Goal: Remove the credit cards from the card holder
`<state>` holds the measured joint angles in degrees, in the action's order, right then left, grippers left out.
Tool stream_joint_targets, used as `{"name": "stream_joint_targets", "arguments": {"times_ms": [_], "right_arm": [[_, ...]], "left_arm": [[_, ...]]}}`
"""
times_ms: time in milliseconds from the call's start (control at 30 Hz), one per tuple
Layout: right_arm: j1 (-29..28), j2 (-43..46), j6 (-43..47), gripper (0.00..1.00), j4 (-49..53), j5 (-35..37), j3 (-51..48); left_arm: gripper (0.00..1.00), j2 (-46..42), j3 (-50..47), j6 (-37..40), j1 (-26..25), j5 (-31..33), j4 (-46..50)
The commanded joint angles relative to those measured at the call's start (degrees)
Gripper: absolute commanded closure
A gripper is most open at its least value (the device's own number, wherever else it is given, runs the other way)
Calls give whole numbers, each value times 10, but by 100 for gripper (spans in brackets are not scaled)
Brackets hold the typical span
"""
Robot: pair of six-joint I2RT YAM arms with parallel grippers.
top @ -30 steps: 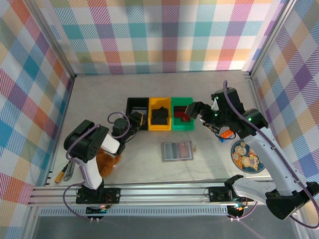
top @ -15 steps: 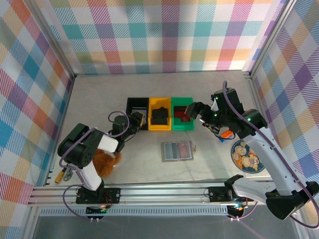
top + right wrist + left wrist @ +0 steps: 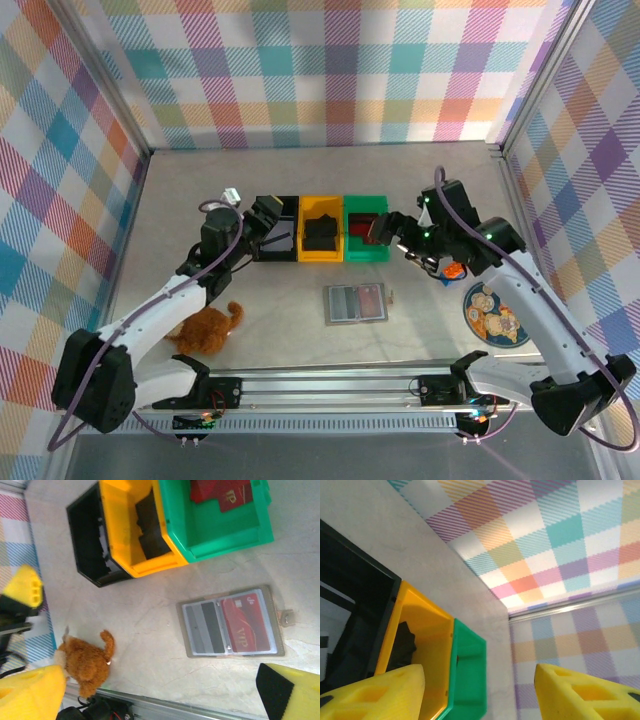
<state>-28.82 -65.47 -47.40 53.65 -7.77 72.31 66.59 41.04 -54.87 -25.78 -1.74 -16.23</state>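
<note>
The card holder point(image 3: 355, 303) lies open and flat on the table, in front of the bins. In the right wrist view the card holder point(image 3: 230, 622) shows a red credit card point(image 3: 248, 623) in its right panel and a grey card point(image 3: 205, 628) in its left panel. More reddish cards point(image 3: 225, 492) lie in the green bin point(image 3: 366, 250). My left gripper point(image 3: 268, 220) hovers over the black bin point(image 3: 272, 252), open and holding nothing point(image 3: 480, 695). My right gripper point(image 3: 385, 228) hangs above the green bin, open and holding nothing point(image 3: 160, 690). Neither gripper touches the holder.
A yellow bin point(image 3: 321, 252) with a dark object stands between the black and green ones. An orange plush toy point(image 3: 205, 328) lies at the near left. A plate of snacks point(image 3: 497, 315) sits at the near right, beside the right arm.
The left arm has swung up off the plush toy and stretched out, carrying its gripper over the black bin. The right gripper has barely moved.
</note>
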Motion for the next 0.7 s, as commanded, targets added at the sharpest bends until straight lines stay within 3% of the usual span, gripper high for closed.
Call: {"name": "stream_joint_targets", "arguments": {"times_ms": [0, 233, 367, 667], "right_arm": [[3, -4, 31, 3, 7, -11, -23], [-6, 6, 45, 17, -57, -69, -119], [-37, 2, 49, 25, -79, -54, -153], [-94, -81, 22, 32, -101, 8, -179]], "left_arm": [[39, -18, 31, 79, -24, 31, 178], [38, -49, 60, 129, -84, 34, 316], [38, -70, 59, 145, -125, 46, 387], [38, -109, -21, 112, -156, -8, 334]]}}
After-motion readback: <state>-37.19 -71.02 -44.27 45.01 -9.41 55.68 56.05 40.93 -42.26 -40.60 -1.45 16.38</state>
